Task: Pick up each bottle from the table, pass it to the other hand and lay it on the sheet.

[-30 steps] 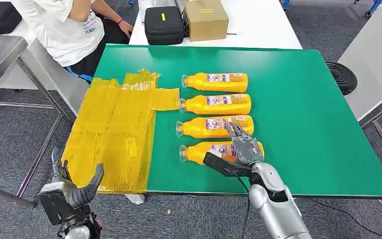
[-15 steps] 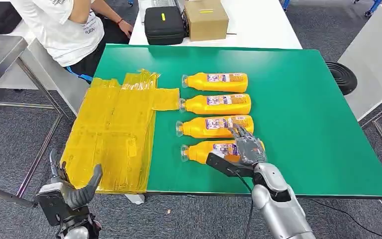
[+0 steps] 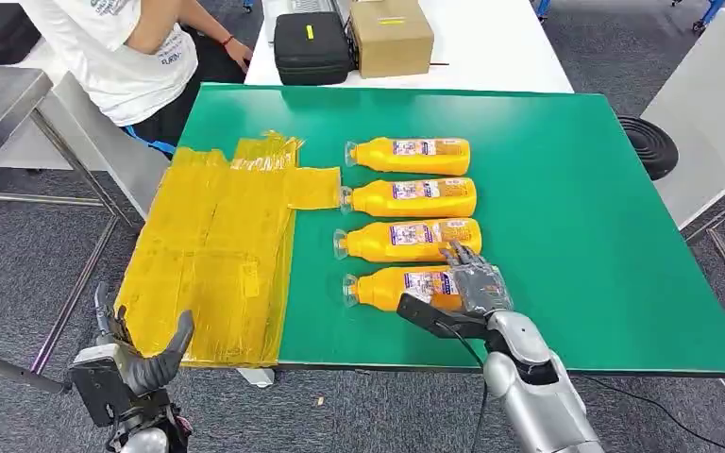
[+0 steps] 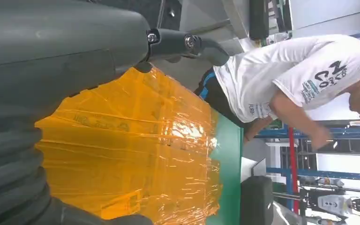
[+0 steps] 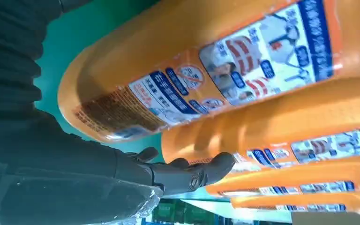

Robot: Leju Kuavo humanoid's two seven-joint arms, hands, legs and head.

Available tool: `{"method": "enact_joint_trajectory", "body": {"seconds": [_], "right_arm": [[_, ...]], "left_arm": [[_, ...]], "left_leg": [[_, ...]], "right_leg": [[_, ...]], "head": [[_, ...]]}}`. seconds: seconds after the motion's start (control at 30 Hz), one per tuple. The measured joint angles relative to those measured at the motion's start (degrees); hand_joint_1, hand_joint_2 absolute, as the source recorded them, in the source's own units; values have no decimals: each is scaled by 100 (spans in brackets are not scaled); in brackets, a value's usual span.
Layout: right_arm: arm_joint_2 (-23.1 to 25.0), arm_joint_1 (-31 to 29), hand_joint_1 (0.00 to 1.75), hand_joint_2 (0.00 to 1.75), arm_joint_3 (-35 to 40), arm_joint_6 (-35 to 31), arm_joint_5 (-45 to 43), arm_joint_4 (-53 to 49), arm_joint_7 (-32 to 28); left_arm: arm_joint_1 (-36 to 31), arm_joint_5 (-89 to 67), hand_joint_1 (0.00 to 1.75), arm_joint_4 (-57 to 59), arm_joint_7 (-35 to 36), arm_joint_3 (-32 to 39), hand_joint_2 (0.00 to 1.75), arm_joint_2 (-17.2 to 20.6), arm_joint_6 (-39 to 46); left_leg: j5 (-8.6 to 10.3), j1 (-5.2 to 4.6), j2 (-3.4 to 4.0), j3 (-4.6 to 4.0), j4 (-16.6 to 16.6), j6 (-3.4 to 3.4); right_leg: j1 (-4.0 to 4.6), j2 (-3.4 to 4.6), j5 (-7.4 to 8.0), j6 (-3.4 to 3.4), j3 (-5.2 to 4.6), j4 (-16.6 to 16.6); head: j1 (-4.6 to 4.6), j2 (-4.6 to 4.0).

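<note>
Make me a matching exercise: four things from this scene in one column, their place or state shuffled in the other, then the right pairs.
1. right hand
2. left hand
3. sheet
4. cardboard box

a. on the white table beyond the green one
b. spread over the green table's left edge
c. over the nearest bottle
d. below the table's near left corner, fingers apart, holding nothing

Pairs: 1-c, 2-d, 3-b, 4-a

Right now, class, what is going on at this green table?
A humanoid robot is working on four orange bottles lying in a row on a green table. Its right hand is on the nearest bottle, fingers spread over it, not yet lifting. Its left hand hangs open below the table edge, near the yellow sheet. A person sits beyond the table.
</note>
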Motion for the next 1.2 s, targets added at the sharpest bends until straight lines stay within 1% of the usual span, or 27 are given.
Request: {"method": "enact_joint_trajectory", "body": {"seconds": [0.33,0.6,0.63,0.67,0.73,0.83,0.87,0.9,0.93,1.0,1.1,1.17,1.2], "right_arm": [[-140,194,0,175,-68,162,20,-7,76],[-205,231,0,175,-94,258,2,-20,136],[-216,237,3,175,-107,267,-4,-20,149],[-223,246,17,175,-129,278,-9,-20,162],[-238,260,51,175,-188,300,-33,-20,170],[-278,260,51,175,-243,354,-79,-17,170],[-293,258,99,175,-269,370,-101,-13,168],[-301,256,133,175,-286,374,-111,-11,166],[-313,257,140,175,-300,378,-116,-7,162],[-328,261,140,175,-317,389,-122,4,151],[-341,261,147,175,-350,426,-164,7,114],[-358,261,147,175,-359,437,-197,13,87],[-369,260,150,175,-361,459,-223,13,66]], "left_arm": [[-3,-9,0,0,92,0,175,0,-35],[-11,-9,0,0,114,0,175,0,-55],[-15,-9,0,0,120,0,175,0,-55],[-19,-9,0,0,125,0,175,0,-55],[-20,-9,0,2,129,0,175,0,-55],[-22,2,0,2,136,0,175,0,-61],[-22,9,0,2,142,0,175,0,-63],[-22,9,0,2,144,0,175,0,-66],[-22,9,0,2,144,-2,175,0,-68],[-22,18,0,4,144,0,175,0,-70],[-22,26,0,4,144,-2,175,0,-72],[-22,31,0,4,144,-2,175,0,-72],[-22,35,0,4,144,-4,175,0,-72]], "left_leg": [[0,0,0,2,0,0],[-1,0,0,16,0,0],[-1,0,0,16,0,1],[-1,0,0,17,0,1],[-1,0,0,19,0,1],[-1,0,0,23,0,1],[-1,0,0,24,0,1],[-1,0,0,25,0,1],[-1,0,0,26,0,1],[-1,0,0,28,0,1],[-1,0,0,32,0,1],[-1,0,0,33,0,1],[-1,0,0,34,0,1]], "right_leg": [[0,0,0,0,2,-2],[0,0,0,0,10,-4],[0,0,-1,0,13,-4],[0,0,-1,0,14,-4],[0,0,-1,0,17,-4],[0,0,-1,0,21,-5],[0,0,-1,0,23,-5],[0,0,-1,0,24,-5],[0,0,-1,0,26,-5],[0,0,-1,0,27,-5],[0,0,-1,0,31,-5],[0,0,-1,0,32,-5],[0,0,-1,0,32,-5]], "head": [[-2,0],[0,0],[0,0],[0,0],[0,0],[0,0],[-2,0],[2,0],[0,0],[0,0],[0,0],[0,0],[0,0]]}}
